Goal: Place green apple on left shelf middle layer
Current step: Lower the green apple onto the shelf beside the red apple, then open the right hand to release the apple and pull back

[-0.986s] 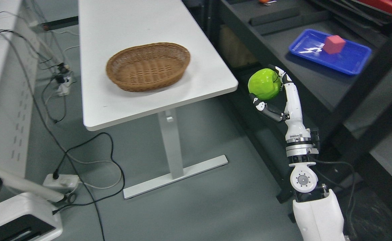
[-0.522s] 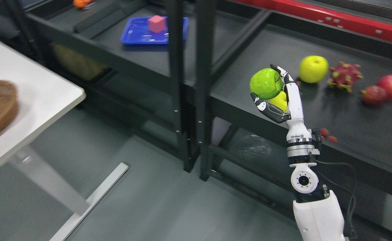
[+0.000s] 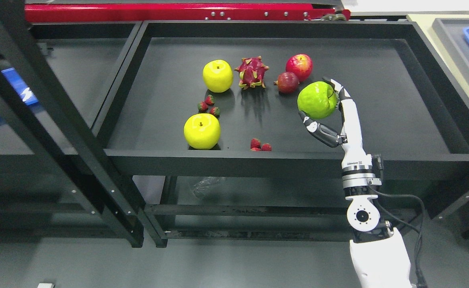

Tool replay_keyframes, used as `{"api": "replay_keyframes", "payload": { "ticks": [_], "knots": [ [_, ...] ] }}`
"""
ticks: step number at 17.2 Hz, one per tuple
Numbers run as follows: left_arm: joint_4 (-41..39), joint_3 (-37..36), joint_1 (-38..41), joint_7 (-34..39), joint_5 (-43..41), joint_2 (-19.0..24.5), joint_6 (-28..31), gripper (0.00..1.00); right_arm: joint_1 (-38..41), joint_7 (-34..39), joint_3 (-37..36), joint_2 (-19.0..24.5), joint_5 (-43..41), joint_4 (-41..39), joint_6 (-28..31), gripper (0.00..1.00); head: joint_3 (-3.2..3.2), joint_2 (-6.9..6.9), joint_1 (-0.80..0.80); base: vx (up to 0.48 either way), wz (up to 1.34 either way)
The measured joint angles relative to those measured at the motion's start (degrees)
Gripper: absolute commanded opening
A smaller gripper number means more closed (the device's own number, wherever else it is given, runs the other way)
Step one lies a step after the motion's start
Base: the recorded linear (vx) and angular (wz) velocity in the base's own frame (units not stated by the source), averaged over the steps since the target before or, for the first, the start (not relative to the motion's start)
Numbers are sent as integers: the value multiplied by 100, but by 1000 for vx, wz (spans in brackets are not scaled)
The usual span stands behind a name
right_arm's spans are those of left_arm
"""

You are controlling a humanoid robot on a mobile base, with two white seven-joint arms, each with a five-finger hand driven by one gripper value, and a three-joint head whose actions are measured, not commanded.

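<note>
My right hand point(image 3: 323, 107) rises from the lower right on a white forearm, its fingers shut on a green apple point(image 3: 315, 100). The apple is held above the right-centre of a black shelf layer point(image 3: 378, 120), just right of a dark red fruit. Thumb and lower fingers point(image 3: 318, 131) cup the apple from below; one fingertip curls over its top right. My left arm does not show.
On the same shelf layer lie two yellow apples point(image 3: 217, 75) point(image 3: 201, 131), a dragon fruit point(image 3: 252, 72), a red apple point(image 3: 299, 66), a dark red fruit point(image 3: 287, 82) and small strawberries point(image 3: 260, 145). A black upright post point(image 3: 58, 120) crosses the left. A blue tray point(image 3: 2, 96) sits on the neighbouring shelf.
The camera has swung right, from the white table and basket to the fruit shelf. My right hand keeps the same pose in the picture, still holding the green apple.
</note>
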Motion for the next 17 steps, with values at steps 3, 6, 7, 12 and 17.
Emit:
{"api": "replay_keyframes", "payload": {
  "ticks": [3, 6, 7, 12, 17],
  "knots": [
    [0, 0, 1, 0, 0, 0, 5, 100, -1, 6, 5, 4, 0, -2, 26, 3, 0, 0, 0, 203, -285],
    [-1, 0, 2, 0, 0, 0, 10, 100, -4, 10, 9, 7, 0, -4, 38, 3, 0, 0, 0, 293, -166],
    [-1, 0, 2, 0, 0, 0, 11, 100, -6, 27, 21, 8, 7, 0, 38, 3, 0, -1, 0, 204, -105],
    [-1, 0, 2, 0, 0, 0, 9, 100, -91, 640, 382, 9, 120, 101, 158, 4, 0, 0, 0, 187, -1],
    [-1, 0, 2, 0, 0, 0, 3, 100, -600, 1306, 966, 11, 452, 491, 345, 4, 0, -1, 0, 79, 5]
  ]
}}
